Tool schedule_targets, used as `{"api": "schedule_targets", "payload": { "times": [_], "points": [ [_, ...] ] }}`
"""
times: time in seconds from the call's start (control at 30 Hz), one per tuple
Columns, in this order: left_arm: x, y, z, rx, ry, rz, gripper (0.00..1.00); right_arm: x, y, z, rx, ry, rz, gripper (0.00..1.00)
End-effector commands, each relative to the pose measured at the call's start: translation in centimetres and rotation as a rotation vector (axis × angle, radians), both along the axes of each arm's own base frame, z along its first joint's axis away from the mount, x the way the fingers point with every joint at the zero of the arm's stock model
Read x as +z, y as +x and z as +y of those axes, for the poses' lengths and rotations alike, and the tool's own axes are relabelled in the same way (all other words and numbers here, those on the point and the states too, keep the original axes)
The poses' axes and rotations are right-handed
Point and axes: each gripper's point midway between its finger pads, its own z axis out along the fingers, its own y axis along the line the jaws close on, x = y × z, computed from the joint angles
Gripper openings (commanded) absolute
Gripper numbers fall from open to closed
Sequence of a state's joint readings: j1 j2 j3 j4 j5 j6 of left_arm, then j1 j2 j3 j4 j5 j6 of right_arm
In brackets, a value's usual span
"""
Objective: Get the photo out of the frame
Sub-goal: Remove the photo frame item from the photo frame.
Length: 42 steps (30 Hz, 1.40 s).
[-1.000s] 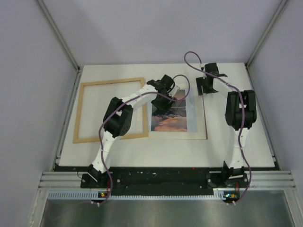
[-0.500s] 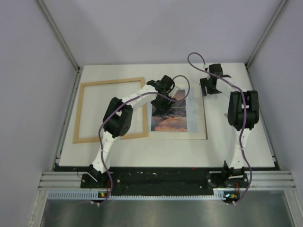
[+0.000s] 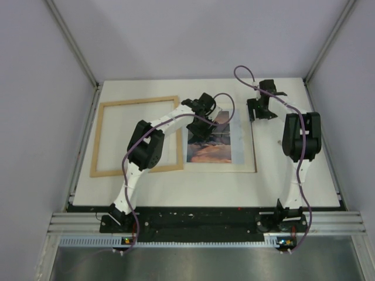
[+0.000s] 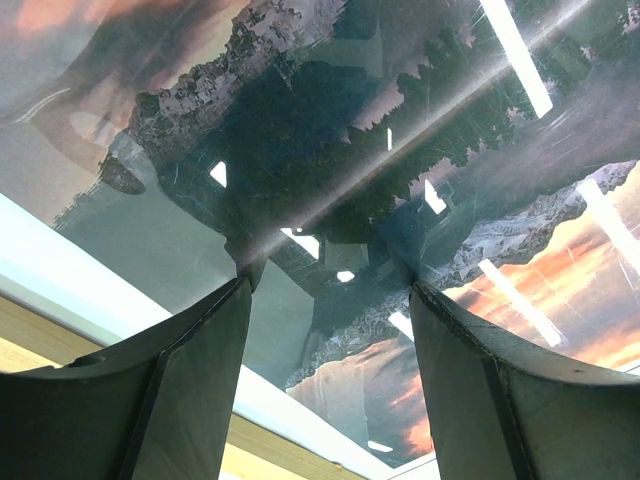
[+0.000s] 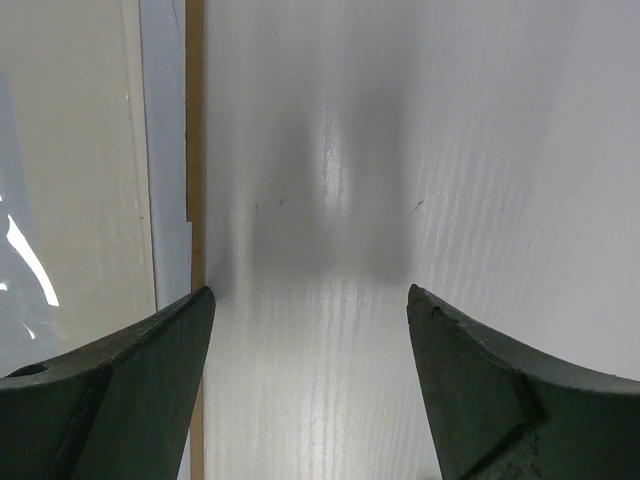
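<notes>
- 1 frame (image 3: 97,140): flat on table (image 3: 293,181), left side.
- 1 photo (image 3: 211,149): outside the frame, just right of it.
- 2 end effectors, both released: left (image 4: 330,285) over photo, right (image 5: 310,295) over bare table beside it.

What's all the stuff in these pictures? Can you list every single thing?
frame: 1, light wood, lying flat on the left side of the table.
photo: 1, pale sheet with an orange-brown mountain picture, lying flat right of the frame.
brown edge: 1, thin strip along the photo's right side; maybe a board underneath, can't tell.
table: 1, white, under everything.
cables: 2, purple, one along each arm.
arms: 2, white and black, left arm reaching over the frame, right arm on the right.
left gripper: 1, dark, open, over the photo's picture.
right gripper: 1, dark, open, over bare table just right of the brown edge.
</notes>
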<state>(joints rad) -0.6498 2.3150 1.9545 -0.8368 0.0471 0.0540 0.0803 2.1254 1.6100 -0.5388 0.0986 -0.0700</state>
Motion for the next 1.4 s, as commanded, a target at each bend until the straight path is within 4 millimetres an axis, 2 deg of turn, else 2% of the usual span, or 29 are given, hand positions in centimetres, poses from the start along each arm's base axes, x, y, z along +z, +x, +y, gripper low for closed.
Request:
{"api": "schedule_targets", "payload": {
  "times": [0.0,0.13,0.4,0.53,0.63,0.87,0.93,1.2,1.37],
  "points": [
    [1.8,-0.4,0.1,0.005,-0.024,0.001,0.7,0.4,-0.9,0.9,0.01,0.033,0.03,0.79],
    [1.9,-0.5,0.1,0.005,-0.024,0.001,0.7,1.0,-0.9,1.4,0.002,0.064,0.016,0.79],
    [1.9,-0.5,0.0,0.004,-0.028,0.002,0.7,5.9,1.2,1.1,-0.045,0.133,-0.103,0.78],
    [1.8,-0.5,0.0,0.005,-0.026,0.004,0.7,6.5,1.1,1.2,-0.045,0.136,-0.111,0.78],
    [1.9,-0.5,0.0,0.005,-0.029,0.002,0.7,5.6,0.7,1.2,-0.044,0.133,-0.091,0.78],
    [2.0,-0.5,-0.1,0.002,-0.031,0.002,0.7,0.9,-1.0,1.8,0.002,0.064,0.02,0.78],
    [2.0,-0.5,-0.1,0.004,-0.032,0.001,0.7,0.2,-1.2,2.1,0.011,0.061,0.037,0.78],
    [2.1,-0.5,0.0,0.003,-0.028,-0.002,0.7,-1.7,-1.3,1.3,0.012,-0.037,0.07,0.78],
    [2.0,-0.6,0.0,0.001,-0.027,0.001,0.7,-1.3,-1.2,2.0,0.014,0.047,0.065,0.78]
  ]
}}
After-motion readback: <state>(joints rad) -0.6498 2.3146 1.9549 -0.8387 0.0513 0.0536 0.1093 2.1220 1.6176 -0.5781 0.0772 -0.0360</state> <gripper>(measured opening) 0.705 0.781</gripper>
